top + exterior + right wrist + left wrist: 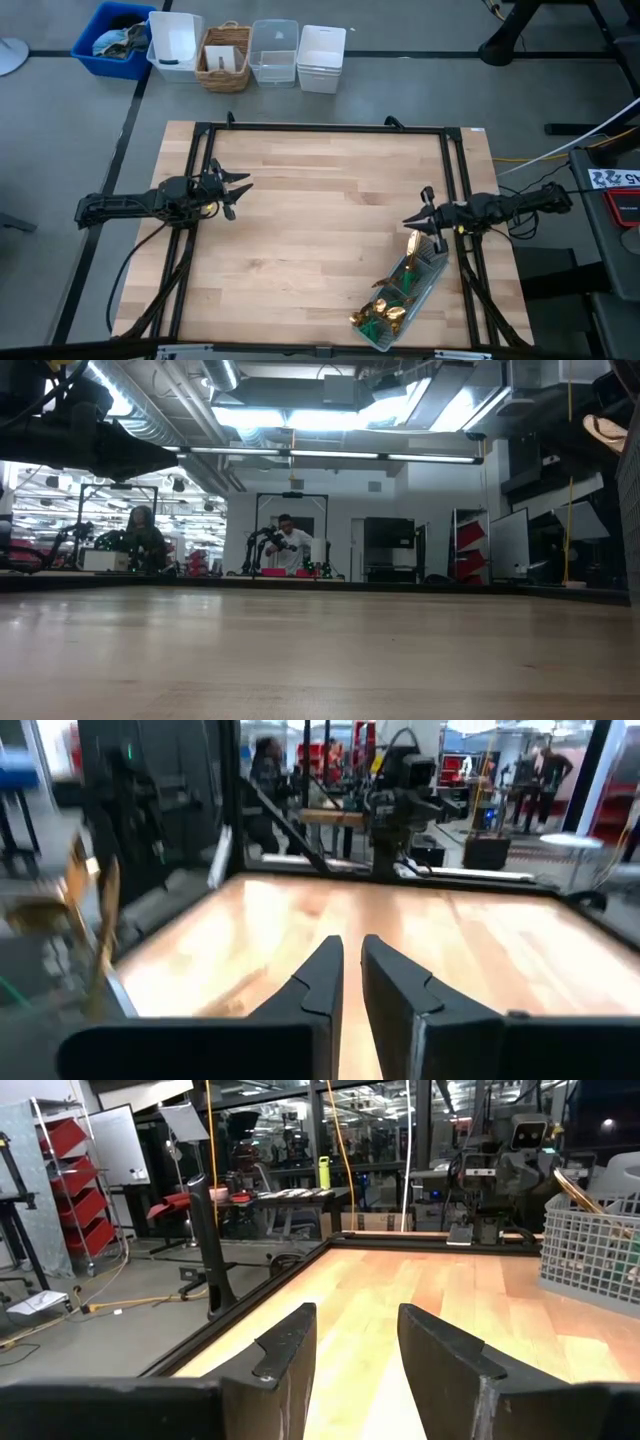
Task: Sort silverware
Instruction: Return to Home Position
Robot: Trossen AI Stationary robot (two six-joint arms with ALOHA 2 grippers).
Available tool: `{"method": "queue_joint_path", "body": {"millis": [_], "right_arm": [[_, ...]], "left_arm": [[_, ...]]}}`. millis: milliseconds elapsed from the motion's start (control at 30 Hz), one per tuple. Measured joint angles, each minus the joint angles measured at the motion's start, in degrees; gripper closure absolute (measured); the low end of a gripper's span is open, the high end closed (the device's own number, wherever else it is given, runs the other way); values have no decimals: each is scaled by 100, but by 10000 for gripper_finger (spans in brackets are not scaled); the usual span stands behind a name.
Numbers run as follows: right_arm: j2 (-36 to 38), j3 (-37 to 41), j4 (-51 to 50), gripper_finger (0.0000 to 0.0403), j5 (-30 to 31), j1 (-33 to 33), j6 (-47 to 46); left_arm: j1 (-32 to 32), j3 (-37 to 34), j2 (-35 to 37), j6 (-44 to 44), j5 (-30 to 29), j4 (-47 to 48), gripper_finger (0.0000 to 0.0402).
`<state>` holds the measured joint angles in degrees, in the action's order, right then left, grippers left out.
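Seen from above, a light wooden table (320, 220) carried a grey plastic rectangular basket (441, 264) near its front right corner. The gold-headed, teal-handled silverware (392, 305) lay piled inside it. The left gripper (240, 198) hung over the table's left side, fingers apart and empty. The right gripper (410, 222) hovered just beyond the basket's far end, its fingers nearly together and holding nothing.
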<state>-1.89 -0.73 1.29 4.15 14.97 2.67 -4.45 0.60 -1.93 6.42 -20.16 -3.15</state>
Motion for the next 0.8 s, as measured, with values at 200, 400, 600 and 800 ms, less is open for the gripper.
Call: {"method": "queue_joint_path", "body": {"millis": [200,400,600,800], "right_arm": [[-57,-2,-22,359,-18,-1,276],[-57,-2,0,359,-21,-1,282],[-59,0,87,359,-10,-1,327],[-61,0,95,359,-12,-1,322]], "left_arm": [[0,0,0,0,0,-1,267],[0,0,0,-1,0,-1,267],[0,0,0,0,0,-1,267],[0,0,0,0,0,-1,267]]}}
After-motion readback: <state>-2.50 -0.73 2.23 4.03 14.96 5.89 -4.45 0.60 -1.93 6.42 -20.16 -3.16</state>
